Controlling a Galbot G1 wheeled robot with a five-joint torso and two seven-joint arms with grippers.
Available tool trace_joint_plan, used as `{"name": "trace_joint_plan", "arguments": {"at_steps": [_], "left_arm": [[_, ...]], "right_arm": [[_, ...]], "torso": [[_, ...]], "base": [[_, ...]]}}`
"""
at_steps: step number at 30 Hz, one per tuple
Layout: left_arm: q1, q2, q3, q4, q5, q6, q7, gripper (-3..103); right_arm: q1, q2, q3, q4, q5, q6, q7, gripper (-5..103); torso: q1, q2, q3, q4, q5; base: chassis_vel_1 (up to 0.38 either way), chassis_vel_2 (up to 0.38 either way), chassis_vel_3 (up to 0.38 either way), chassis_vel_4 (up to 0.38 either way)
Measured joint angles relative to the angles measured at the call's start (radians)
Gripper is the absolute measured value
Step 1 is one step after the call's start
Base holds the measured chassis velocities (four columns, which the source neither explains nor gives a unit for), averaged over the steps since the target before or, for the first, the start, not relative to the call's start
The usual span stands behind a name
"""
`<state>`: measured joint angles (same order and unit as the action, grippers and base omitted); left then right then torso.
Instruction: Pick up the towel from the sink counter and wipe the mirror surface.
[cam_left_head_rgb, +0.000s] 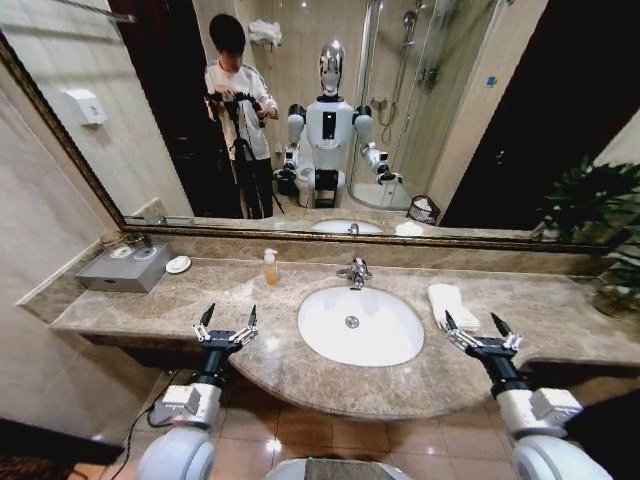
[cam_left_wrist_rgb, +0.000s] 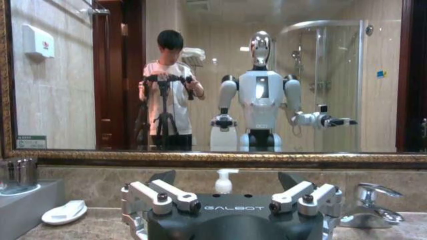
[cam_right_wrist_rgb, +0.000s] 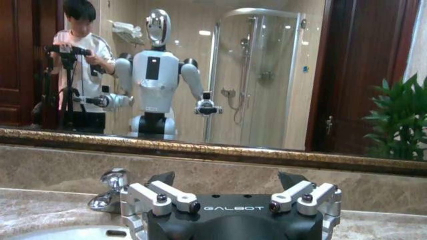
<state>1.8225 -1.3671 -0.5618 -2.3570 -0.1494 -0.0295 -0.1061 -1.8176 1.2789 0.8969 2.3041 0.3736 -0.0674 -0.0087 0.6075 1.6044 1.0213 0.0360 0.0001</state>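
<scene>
A folded white towel (cam_left_head_rgb: 450, 302) lies on the mottled marble sink counter (cam_left_head_rgb: 560, 320), to the right of the oval white basin (cam_left_head_rgb: 360, 325). My right gripper (cam_left_head_rgb: 473, 320) hovers open just in front of the towel, its fingers apart and holding nothing (cam_right_wrist_rgb: 227, 176). On the other side of the basin, my left gripper (cam_left_head_rgb: 230, 312) is also open over the counter's front edge (cam_left_wrist_rgb: 227, 176). The wide framed mirror (cam_left_head_rgb: 330, 110) runs along the wall behind the counter (cam_left_wrist_rgb: 200, 75) (cam_right_wrist_rgb: 267, 75) and reflects me and a person with a tripod.
A chrome faucet (cam_left_head_rgb: 356, 271) stands behind the basin. A soap bottle (cam_left_head_rgb: 270, 267) stands to its left, then a white soap dish (cam_left_head_rgb: 178, 264) and a grey tray (cam_left_head_rgb: 125, 268) with cups. A potted plant (cam_left_head_rgb: 605, 235) fills the counter's far right end.
</scene>
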Motion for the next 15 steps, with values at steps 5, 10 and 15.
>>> {"name": "trace_joint_plan", "arguments": {"at_steps": [5, 10, 15], "left_arm": [[0.000, 0.000, 0.000, 0.000, 0.000, 0.000, 0.000, 100], [0.000, 0.000, 0.000, 0.000, 0.000, 0.000, 0.000, 100], [0.000, 0.000, 0.000, 0.000, 0.000, 0.000, 0.000, 100]], "right_arm": [[-0.005, -0.004, 0.005, -0.015, 0.002, 0.023, -0.003, 100], [-0.012, -0.007, 0.010, -0.026, 0.003, 0.048, -0.004, 100], [-0.012, -0.005, 0.005, -0.027, 0.004, 0.057, 0.000, 100]], "torso": [[0.000, 0.000, 0.000, 0.0000, -0.0001], [0.000, 0.000, 0.000, 0.0000, 0.0000], [0.000, 0.000, 0.000, -0.0001, 0.0000]], "base": [[-0.057, -0.116, 0.053, 0.123], [-0.066, -0.128, 0.070, 0.131], [-0.011, -0.110, -0.002, 0.103]]}}
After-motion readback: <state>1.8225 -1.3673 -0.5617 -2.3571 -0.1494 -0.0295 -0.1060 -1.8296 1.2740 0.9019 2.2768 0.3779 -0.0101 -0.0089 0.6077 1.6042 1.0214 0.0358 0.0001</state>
